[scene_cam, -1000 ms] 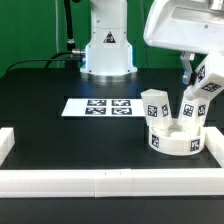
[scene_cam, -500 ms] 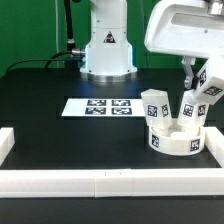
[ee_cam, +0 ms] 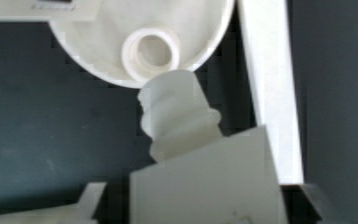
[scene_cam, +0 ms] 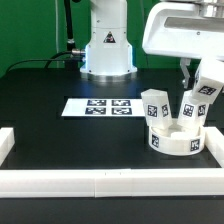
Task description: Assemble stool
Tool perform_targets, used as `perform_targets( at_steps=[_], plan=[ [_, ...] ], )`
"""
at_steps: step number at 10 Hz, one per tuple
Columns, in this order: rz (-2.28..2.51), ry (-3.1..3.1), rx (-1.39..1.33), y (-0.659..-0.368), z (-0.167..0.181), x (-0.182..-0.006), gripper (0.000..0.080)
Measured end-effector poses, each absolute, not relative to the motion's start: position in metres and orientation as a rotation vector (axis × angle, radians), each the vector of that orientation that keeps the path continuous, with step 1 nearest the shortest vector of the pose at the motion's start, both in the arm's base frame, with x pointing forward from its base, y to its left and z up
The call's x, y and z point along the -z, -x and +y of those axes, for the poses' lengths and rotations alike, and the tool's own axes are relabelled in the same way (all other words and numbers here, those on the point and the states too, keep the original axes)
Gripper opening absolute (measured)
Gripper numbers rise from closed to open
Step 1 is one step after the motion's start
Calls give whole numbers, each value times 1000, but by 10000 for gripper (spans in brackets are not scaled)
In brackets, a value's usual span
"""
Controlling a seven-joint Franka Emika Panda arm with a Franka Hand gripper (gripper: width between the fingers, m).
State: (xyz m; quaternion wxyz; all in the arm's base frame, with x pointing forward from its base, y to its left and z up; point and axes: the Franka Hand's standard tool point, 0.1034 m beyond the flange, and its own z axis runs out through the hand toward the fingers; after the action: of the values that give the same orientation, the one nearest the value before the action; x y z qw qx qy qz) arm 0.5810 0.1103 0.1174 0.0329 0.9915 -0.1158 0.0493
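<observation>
The stool's round white seat lies on the black table near the front right. Two white tagged legs stand in it: both leaning outward. My gripper is shut on a third leg, held tilted just above the seat's right side. In the wrist view this leg fills the space between my gripper's fingers. Its threaded end points at the seat's rim, close to an open round hole.
The marker board lies flat mid-table. White border bars run along the front and right of the table, the right one close beside the seat. The robot's base stands at the back.
The gripper with the held leg has shifted slightly. The seat and the two standing legs have not moved.
</observation>
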Motion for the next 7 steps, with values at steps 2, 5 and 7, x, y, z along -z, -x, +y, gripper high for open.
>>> perform_targets(
  at_steps=[2, 5, 7],
  plan=[
    [-357, -3051, -151, -581, 110, -117, 324],
    [-463, -3055, -178, -575, 110, -115, 324],
    [-459, -3085, -329, -580, 124, -115, 324]
  ],
)
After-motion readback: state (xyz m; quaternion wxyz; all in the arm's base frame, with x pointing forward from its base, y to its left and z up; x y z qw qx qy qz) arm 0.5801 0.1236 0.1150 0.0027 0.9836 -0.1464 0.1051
